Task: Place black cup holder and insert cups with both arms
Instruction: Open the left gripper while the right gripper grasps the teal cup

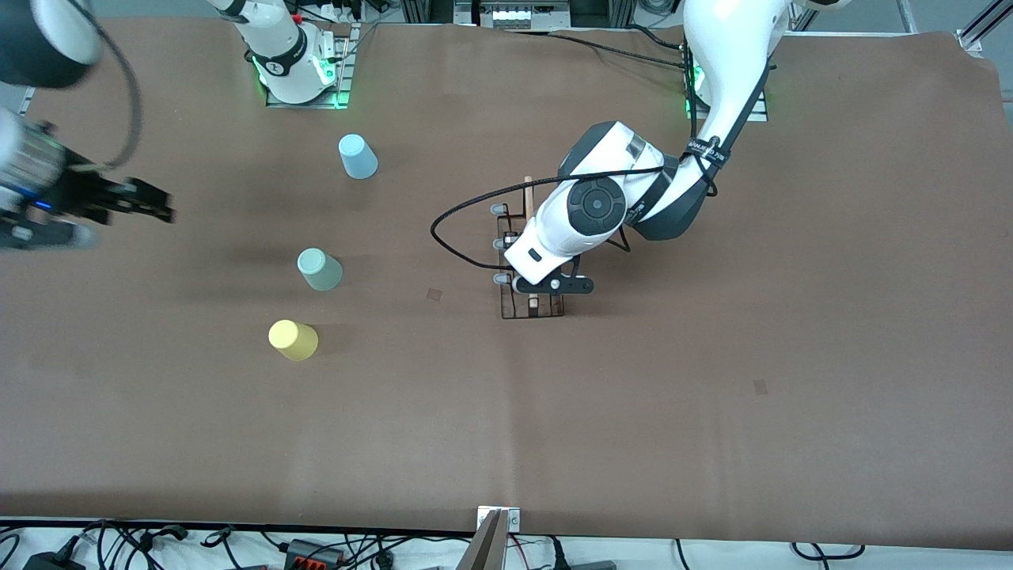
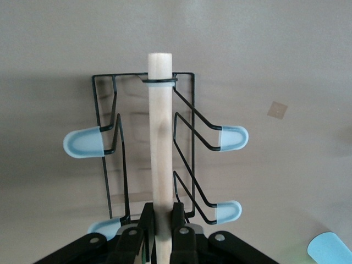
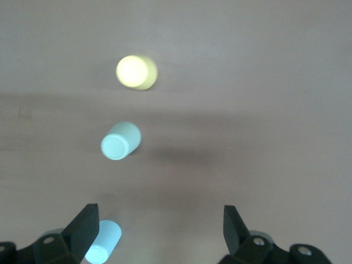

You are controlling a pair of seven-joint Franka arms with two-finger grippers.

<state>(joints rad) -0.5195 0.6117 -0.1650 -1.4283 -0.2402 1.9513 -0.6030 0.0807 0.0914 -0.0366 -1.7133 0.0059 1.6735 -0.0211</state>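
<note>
The black cup holder (image 1: 508, 265) is upright near the table's middle, its wooden rod (image 2: 159, 137) running along the top between blue-tipped pegs (image 2: 82, 143). My left gripper (image 1: 546, 289) (image 2: 162, 220) is over it, shut on the rod near its middle. I cannot tell whether the holder's base touches the table. Three cups stand upside down toward the right arm's end: light blue (image 1: 358, 156) (image 3: 103, 242), mint green (image 1: 320, 269) (image 3: 120, 141), yellow (image 1: 293, 340) (image 3: 136, 72). My right gripper (image 1: 150, 202) (image 3: 159, 225) hangs open and empty over that end, apart from the cups.
A black cable (image 1: 451, 237) loops from the left arm beside the holder. Two small tape patches (image 1: 434, 294) (image 1: 760, 386) lie flat on the brown table cover. The arm bases (image 1: 297, 75) stand at the farthest edge. Cables run along the nearest edge (image 1: 316, 546).
</note>
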